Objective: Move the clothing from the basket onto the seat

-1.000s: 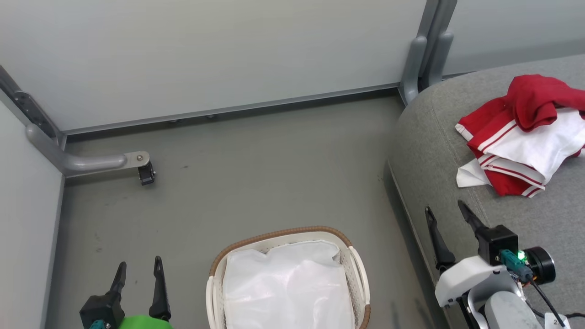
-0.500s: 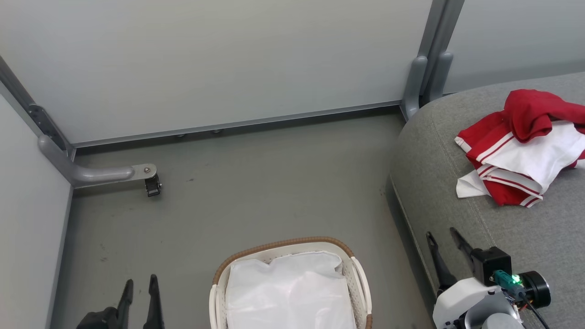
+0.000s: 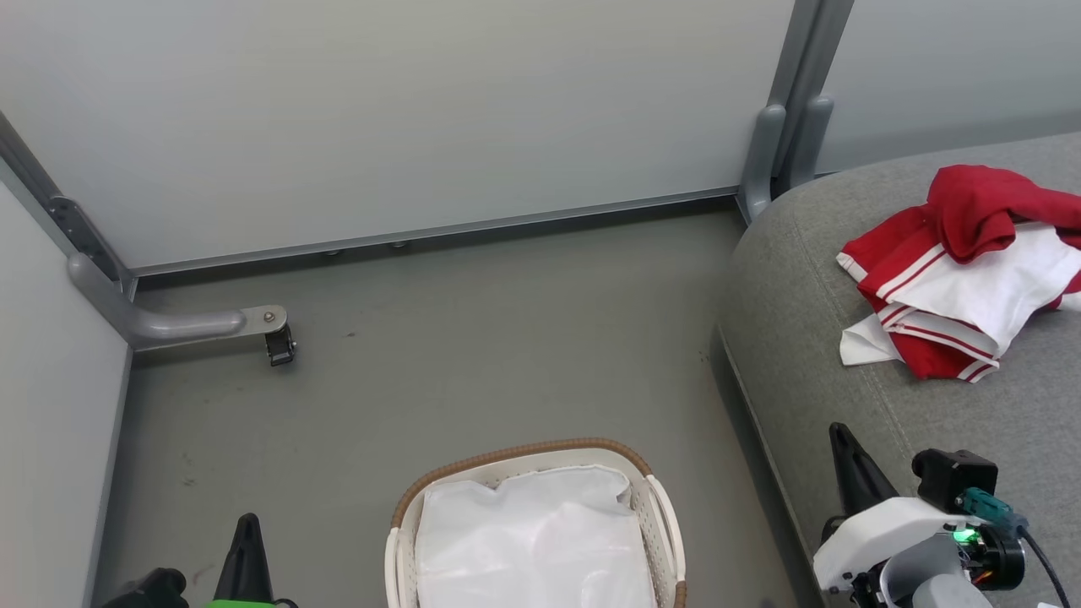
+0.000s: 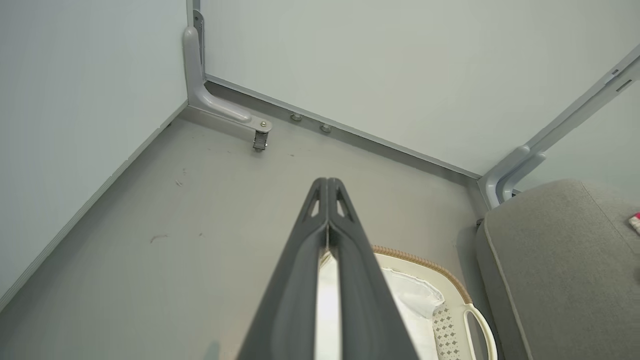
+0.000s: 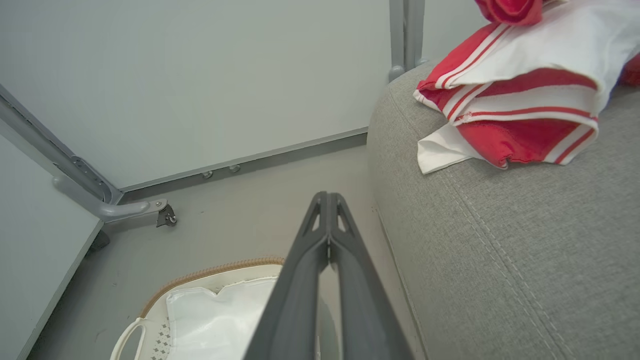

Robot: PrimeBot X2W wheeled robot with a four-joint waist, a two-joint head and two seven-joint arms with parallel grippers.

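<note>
No legible text or markings anywhere

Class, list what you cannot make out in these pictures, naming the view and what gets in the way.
Near half of the basket: head view, cut off by the bottom edge.
Right part of the clothing: head view, cut off by the right edge.
Anything under the liner: every view, the cloth covers it.
Much of the basket: left wrist view, the left claw covers it.

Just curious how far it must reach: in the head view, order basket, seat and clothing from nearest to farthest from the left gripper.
1. basket, just right of the left gripper.
2. seat, at the right.
3. clothing, on the seat, farther right.
</note>
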